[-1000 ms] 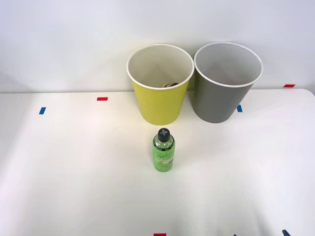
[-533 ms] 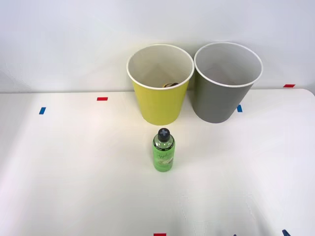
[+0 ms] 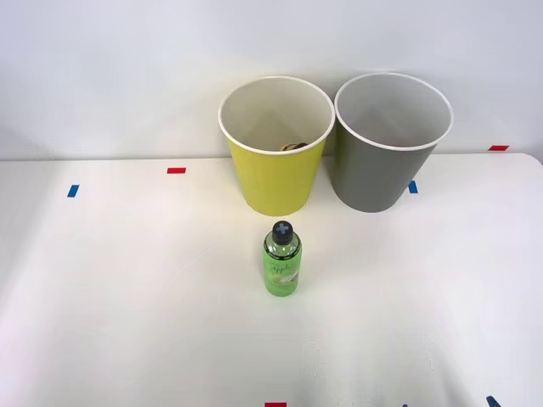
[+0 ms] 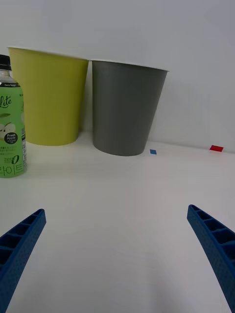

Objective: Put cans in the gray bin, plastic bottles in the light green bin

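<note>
Nothing has moved since the earlier pictures: the green bottle (image 3: 282,264) stands in the same spot on the white worktop (image 3: 127,297). It is upright, just in front of the light green bin (image 3: 276,170) and not touching it. The gray bin (image 3: 386,161) sits right beside the light green bin, on its right. Something dark peeks out low inside the light green bin, but I cannot tell what it is.

The right gripper (image 4: 117,254) is wide open and holds nothing, and the bottle stands off to one side of it.

The bottle looks small, light and smooth, so it may slip or tip over. I think the best place to hold it is around the middle, on the label, below the dark cap (image 3: 282,229).
</note>
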You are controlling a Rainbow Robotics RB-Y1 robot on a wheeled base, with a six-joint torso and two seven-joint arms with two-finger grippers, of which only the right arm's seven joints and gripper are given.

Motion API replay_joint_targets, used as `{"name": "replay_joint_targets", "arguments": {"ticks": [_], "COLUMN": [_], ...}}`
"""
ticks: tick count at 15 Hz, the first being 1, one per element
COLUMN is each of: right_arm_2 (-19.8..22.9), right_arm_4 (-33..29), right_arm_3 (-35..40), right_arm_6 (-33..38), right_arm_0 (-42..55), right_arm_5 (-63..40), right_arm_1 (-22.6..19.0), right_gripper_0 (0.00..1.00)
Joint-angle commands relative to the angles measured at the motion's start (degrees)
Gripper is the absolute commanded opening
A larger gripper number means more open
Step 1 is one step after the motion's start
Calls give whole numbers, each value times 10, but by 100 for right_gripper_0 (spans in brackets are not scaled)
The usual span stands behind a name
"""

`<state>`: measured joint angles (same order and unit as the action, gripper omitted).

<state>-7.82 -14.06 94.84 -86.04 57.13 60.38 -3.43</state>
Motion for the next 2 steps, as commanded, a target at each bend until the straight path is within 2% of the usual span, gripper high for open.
{"name": "replay_joint_targets", "arguments": {"ticks": [1,2], "right_arm_2": [0,0], "right_arm_4": [0,0], "right_arm_3": [0,0], "right_arm_6": [0,0], "right_arm_0": [0,0], "right_arm_5": [0,0], "right_arm_1": [0,0], "right_gripper_0": [100,100]}}
